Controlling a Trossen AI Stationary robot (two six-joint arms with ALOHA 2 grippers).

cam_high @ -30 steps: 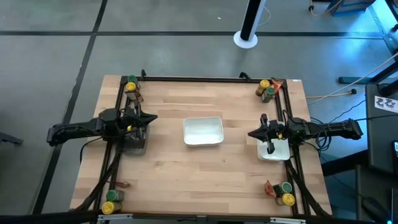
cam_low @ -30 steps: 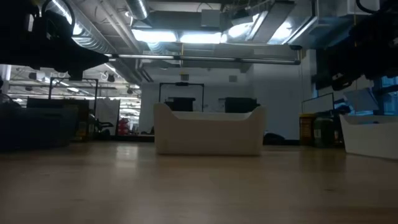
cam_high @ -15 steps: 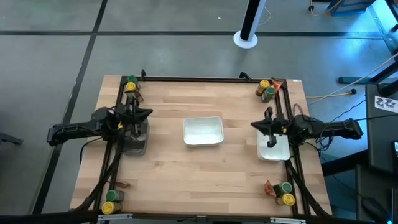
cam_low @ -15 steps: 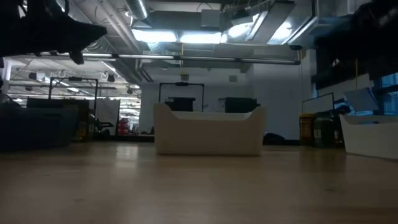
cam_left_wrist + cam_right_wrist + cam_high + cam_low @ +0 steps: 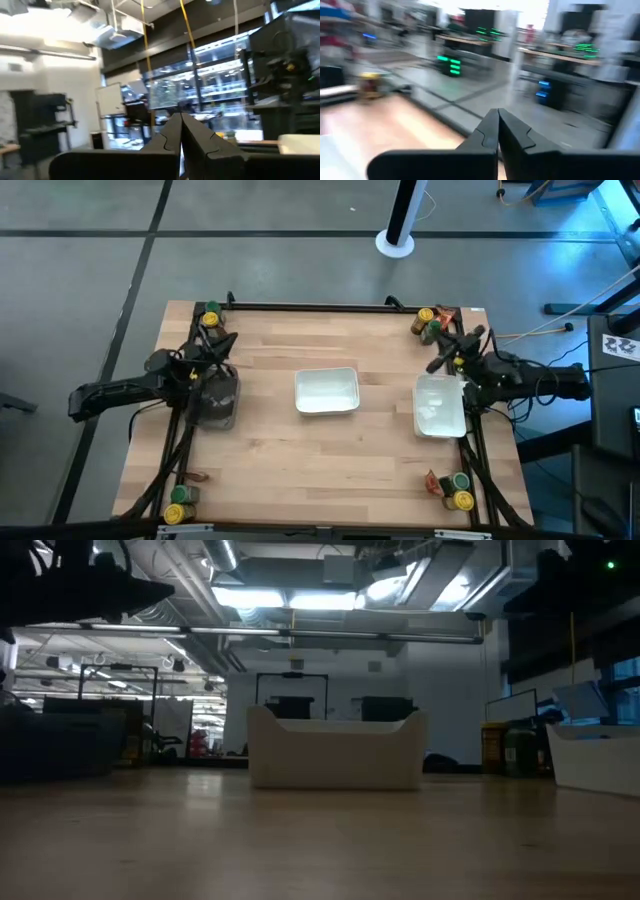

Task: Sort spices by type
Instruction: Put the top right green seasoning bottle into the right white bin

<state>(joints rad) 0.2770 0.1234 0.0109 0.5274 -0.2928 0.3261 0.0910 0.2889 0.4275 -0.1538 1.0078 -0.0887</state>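
No spice has been sorted yet: the white tray [image 5: 326,391] at the middle of the table [image 5: 330,480], the second white tray [image 5: 440,406] near the right edge and the clear bin [image 5: 216,398] near the left edge are all seen without spices in them. The step in hand is judged to be the approach to a first pick.

The left gripper [image 5: 222,340] is held above the table near the far left corner, its fingers pressed together with nothing between them, and is aimed out across the table, not at the jars [image 5: 211,320] and packet in that corner, which lie close to it and are not touched. The right gripper [image 5: 478,334] is likewise closed and empty, raised near the far right corner, close beside the cluster of jars [image 5: 428,323] and a packet there.

Further clusters are left at the near left corner [image 5: 181,500] and the near right corner [image 5: 455,491], well apart from both grippers.

For the next move, the fingers would have to be opened and lowered over a single jar.
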